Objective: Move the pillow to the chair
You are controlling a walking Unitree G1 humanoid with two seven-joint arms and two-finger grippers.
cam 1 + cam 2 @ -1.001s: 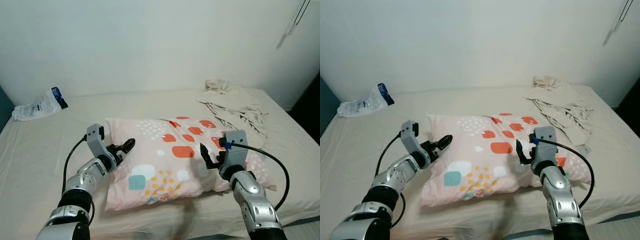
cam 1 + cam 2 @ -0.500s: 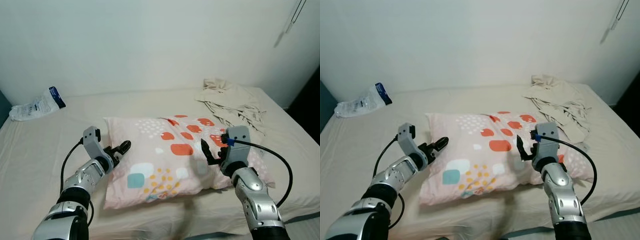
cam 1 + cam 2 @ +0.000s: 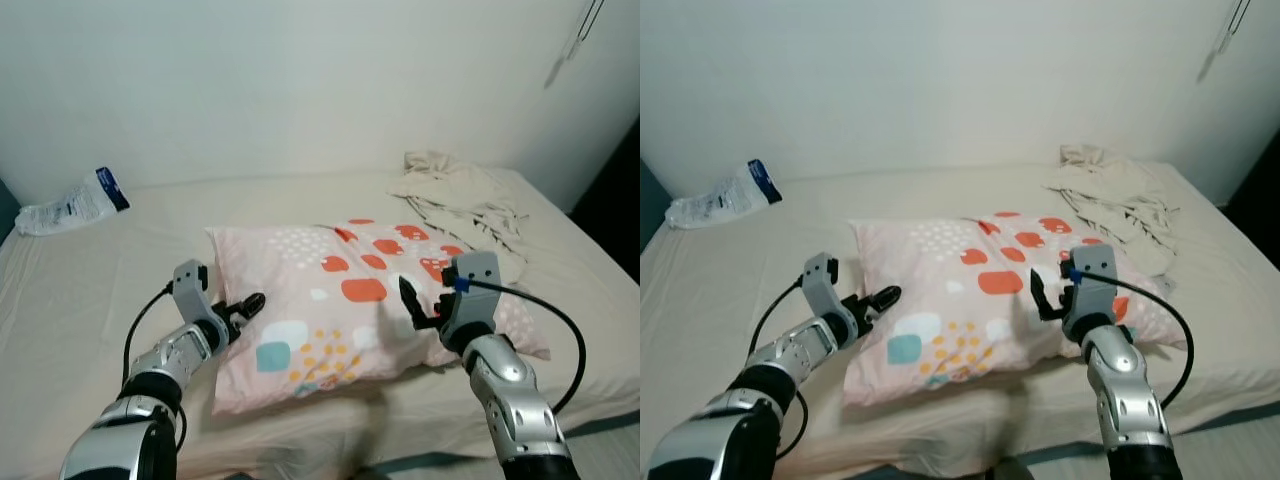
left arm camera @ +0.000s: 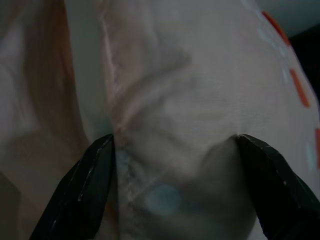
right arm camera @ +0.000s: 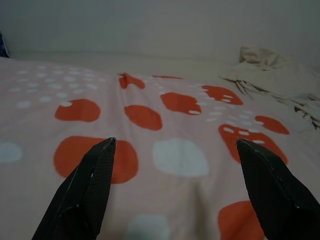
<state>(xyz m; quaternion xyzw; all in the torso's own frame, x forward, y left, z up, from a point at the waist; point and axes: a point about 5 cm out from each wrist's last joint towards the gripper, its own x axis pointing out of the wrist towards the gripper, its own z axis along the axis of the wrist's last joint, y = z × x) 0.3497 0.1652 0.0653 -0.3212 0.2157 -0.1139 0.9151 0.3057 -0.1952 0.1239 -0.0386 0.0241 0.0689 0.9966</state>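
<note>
Jaws apart; both at pillow

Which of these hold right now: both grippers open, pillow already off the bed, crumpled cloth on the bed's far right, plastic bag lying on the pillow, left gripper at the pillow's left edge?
1. Both grippers are open. True: the left gripper and right gripper each have their fingers spread.
2. The pillow is already off the bed. False: it lies flat on the bed.
3. A crumpled cloth lies at the bed's far right. True.
4. The plastic bag lies on the pillow. False: it sits apart, at the bed's far left by the wall.
5. The left gripper is at the pillow's left edge. True: its fingers straddle the edge there.
</note>
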